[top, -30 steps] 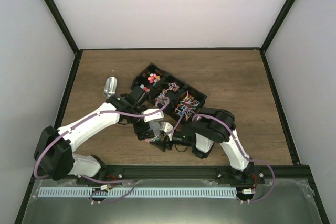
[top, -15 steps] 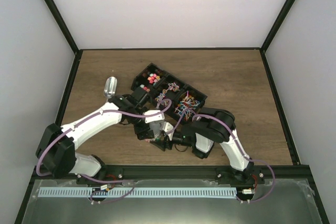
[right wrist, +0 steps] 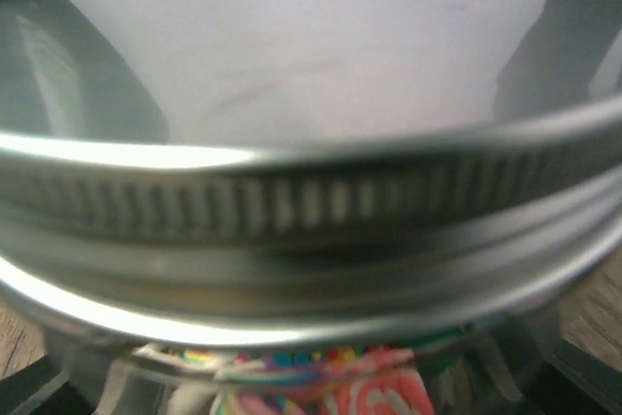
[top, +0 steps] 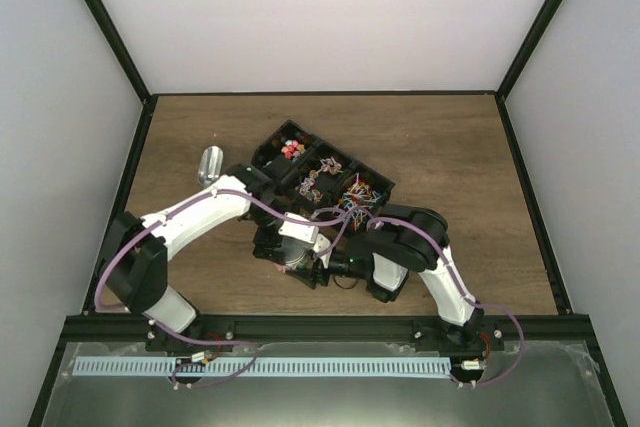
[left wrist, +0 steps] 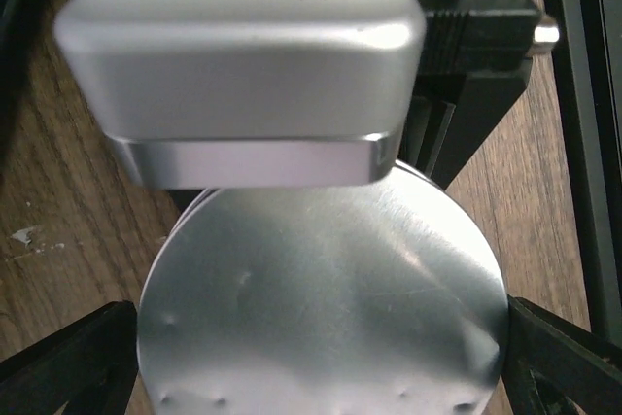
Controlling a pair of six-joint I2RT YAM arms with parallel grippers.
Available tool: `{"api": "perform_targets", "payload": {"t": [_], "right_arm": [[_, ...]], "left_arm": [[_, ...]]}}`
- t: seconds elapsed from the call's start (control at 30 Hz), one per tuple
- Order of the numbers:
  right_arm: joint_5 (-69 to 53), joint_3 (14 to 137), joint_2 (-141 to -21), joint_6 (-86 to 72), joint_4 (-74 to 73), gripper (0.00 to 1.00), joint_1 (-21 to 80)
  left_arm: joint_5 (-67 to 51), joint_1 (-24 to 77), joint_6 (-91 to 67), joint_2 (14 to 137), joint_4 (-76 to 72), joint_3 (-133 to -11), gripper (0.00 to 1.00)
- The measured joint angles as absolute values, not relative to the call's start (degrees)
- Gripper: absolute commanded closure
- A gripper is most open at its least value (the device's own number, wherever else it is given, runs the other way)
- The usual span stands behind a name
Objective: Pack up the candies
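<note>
A clear round jar with a silver screw lid stands near the table's front, between my two grippers. My left gripper hangs right over the lid, open. Its black fingers straddle the lid's rim on both sides, very close to it. My right gripper is shut on the jar's glass body from the side, just under the ribbed lid band. Candies show through the glass, pink and striped. More candies fill a black compartment tray behind the jar.
A shiny metal piece lies on the wood left of the tray. The tray runs diagonally from back left to the right arm's elbow. Black frame rails edge the table.
My left arm has swung its forearm back and to the right, and its wrist has turned above the lid. The jar and the right arm have stayed put.
</note>
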State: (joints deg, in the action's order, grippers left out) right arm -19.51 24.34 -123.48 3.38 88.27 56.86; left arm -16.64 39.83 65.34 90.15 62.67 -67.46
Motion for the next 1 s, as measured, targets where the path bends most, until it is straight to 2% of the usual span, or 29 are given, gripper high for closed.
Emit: {"api": "perform_targets", "payload": {"t": [0.17,0.4,0.67,1.0], "right_arm": [[-19.25,24.29,-123.48,2.5,88.29,0.24,56.84],[-19.33,24.14,-123.48,2.57,88.29,0.24,57.06],[-18.96,24.21,-123.48,2.61,88.29,0.24,57.08],[-17.5,24.32,-123.48,2.59,88.29,0.25,57.1]], "left_arm": [[-17.04,38.54,62.94,87.46,62.7,-67.0,0.0],[-18.28,37.93,44.69,75.22,55.66,-59.9,0.0],[-15.62,38.39,30.92,77.12,49.87,-56.66,0.0],[-14.66,40.18,28.58,77.73,48.71,-56.21,0.0]]}}
